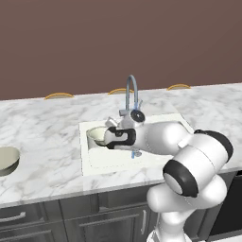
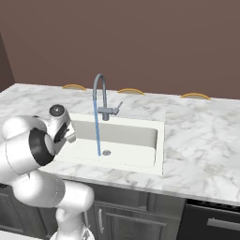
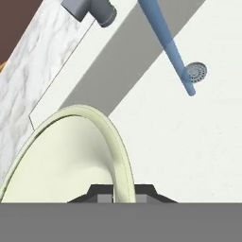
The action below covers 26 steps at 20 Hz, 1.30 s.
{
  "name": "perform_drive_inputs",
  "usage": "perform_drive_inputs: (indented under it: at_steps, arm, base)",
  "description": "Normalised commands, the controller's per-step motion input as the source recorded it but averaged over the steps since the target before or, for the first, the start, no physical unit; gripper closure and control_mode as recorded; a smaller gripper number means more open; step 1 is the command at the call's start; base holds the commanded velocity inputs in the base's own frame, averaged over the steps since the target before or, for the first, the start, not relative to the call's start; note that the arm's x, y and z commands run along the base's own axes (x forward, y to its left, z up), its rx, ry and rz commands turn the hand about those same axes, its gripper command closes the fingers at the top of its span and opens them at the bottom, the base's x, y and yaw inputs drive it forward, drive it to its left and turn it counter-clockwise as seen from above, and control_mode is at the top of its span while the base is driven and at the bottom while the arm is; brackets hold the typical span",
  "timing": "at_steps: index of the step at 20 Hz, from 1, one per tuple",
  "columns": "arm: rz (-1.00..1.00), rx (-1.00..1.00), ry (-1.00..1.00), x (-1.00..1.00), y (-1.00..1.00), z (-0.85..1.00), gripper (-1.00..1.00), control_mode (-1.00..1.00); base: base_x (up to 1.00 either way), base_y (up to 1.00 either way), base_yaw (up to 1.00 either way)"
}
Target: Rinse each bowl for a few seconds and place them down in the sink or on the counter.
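The smaller cream bowl (image 1: pixel 97 135) hangs tilted inside the sink (image 1: pixel 90 163), at its left end. My gripper (image 1: pixel 108 137) is shut on the bowl's right rim. In the hand view the cream bowl (image 3: pixel 66 160) stands on edge, its rim pinched by the gripper (image 3: pixel 124 194). The bowl is left of the water stream (image 3: pixel 166 43) and apart from it. The larger grey-beige bowl (image 1: pixel 6 159) sits upright on the counter (image 1: pixel 42 137), far left of the sink. In the right base view my own arm hides the hand and the held bowl.
The grey gooseneck faucet (image 2: pixel 99 91) stands behind the sink and runs a thin blue stream (image 2: pixel 97 126) down to the drain (image 2: pixel 107 152). The drain (image 3: pixel 196 72) lies right of the bowl. White marble counter (image 2: pixel 197 140) stretches to the right of the sink (image 2: pixel 157 154).
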Motion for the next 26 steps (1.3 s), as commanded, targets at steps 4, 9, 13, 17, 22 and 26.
perform_drive_inputs:
  at_steps: [4,9,13,17,22,26]
  arm:
    - [-0.21,-0.03,0.11,0.29,-0.29,0.20,1.00,-1.00]
    - [-0.24,-0.04,0.09,0.30,-0.21,0.07,1.00,-1.00]
    - [-0.24,-0.05,0.05,0.21,-0.19,0.02,1.00,-1.00]
    - [-0.21,-0.06,0.00,0.14,-0.22,0.00,1.00,-1.00]
    - [-0.16,-0.07,-0.02,0.08,-0.23,0.00,1.00,-1.00]
    - [-0.15,-0.05,-0.02,0.11,-0.24,0.00,1.00,-1.00]
  base:
    - [0.00,0.00,0.00]
    - [0.00,0.00,0.00]
    - [0.00,0.00,0.00]
    - [0.00,0.00,0.00]
    - [0.00,0.00,0.00]
    - [0.00,0.00,0.00]
